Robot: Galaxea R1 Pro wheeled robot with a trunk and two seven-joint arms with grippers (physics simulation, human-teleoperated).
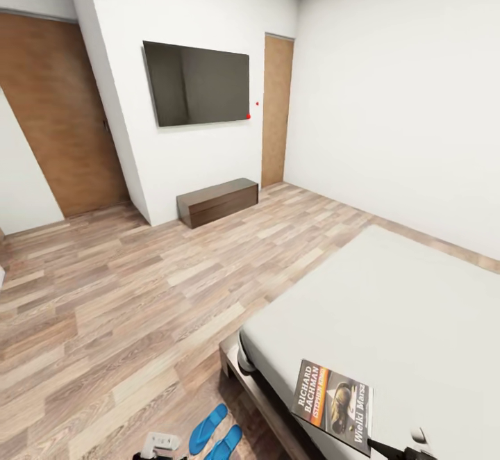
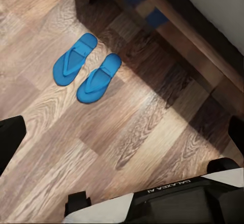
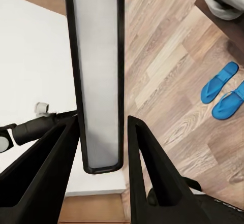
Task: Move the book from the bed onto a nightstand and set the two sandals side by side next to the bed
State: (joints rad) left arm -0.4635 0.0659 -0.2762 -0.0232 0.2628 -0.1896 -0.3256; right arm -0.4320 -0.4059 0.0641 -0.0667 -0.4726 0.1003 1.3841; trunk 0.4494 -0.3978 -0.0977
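Observation:
The book (image 1: 333, 404), dark with an orange band, hangs tilted above the near corner of the bed (image 1: 389, 300). My right gripper (image 3: 103, 127) is shut on it, and the book's thin edge (image 3: 99, 71) stands between the black fingers (image 3: 152, 178). The two blue sandals (image 2: 74, 59) (image 2: 99, 77) lie side by side on the wood floor just off the bed's dark frame (image 2: 178, 26); they also appear as sandals (image 1: 208, 429) in the head view. My left gripper (image 2: 124, 127) hovers open above the floor near them. The nightstand is out of view.
A wall-mounted TV (image 1: 196, 83) hangs over a low dark cabinet (image 1: 217, 201) on the far wall. Wooden doors (image 1: 62, 119) (image 1: 276, 109) stand left and right of it. Open plank floor (image 1: 139, 293) stretches between the bed and that wall. The robot's base (image 2: 168, 203) sits close below the left wrist.

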